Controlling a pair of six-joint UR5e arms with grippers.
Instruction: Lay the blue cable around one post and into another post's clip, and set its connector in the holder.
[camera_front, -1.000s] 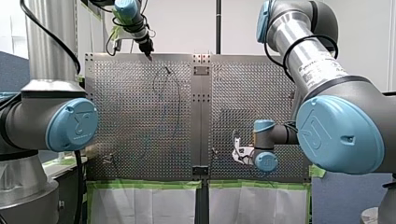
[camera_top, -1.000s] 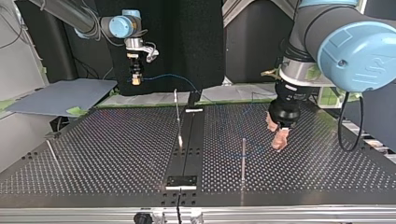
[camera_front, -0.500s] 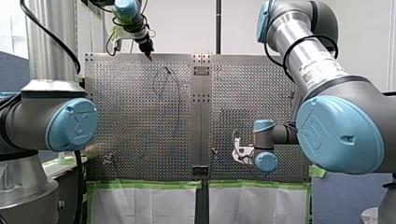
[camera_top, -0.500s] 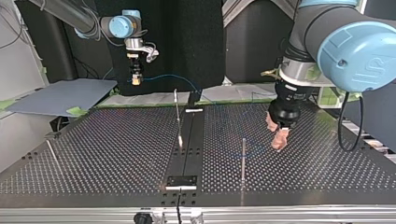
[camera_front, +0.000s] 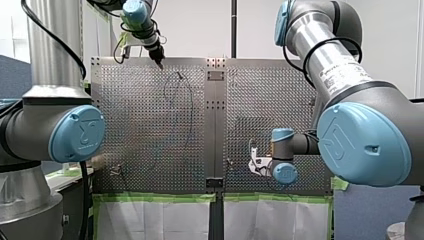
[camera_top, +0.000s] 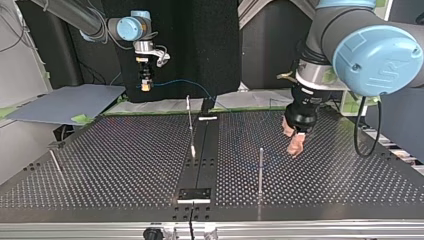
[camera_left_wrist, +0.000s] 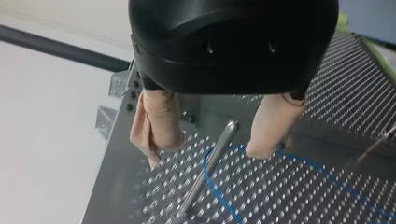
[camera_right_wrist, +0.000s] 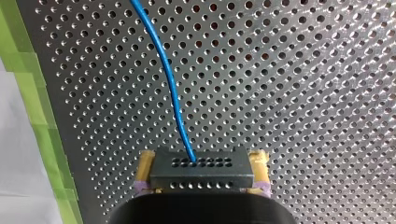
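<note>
Right tool (camera_right_wrist: 203, 176) clamps the dark, holed connector (camera_right_wrist: 201, 163); left tool's (camera_left_wrist: 210, 145) beige cloth-wrapped fingers (camera_left_wrist: 156, 126) stand wide.

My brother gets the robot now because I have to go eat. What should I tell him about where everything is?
Left gripper: open, holding nothing, its beige-padded fingers off to one side of a post.
Right gripper: shut on the connector, held up in the air.
Blue cable: runs from the connector and curves around that post.
Done: the wrap around the post, it seems.
Left: cable into the other post's clip, connector into the holder.
</note>
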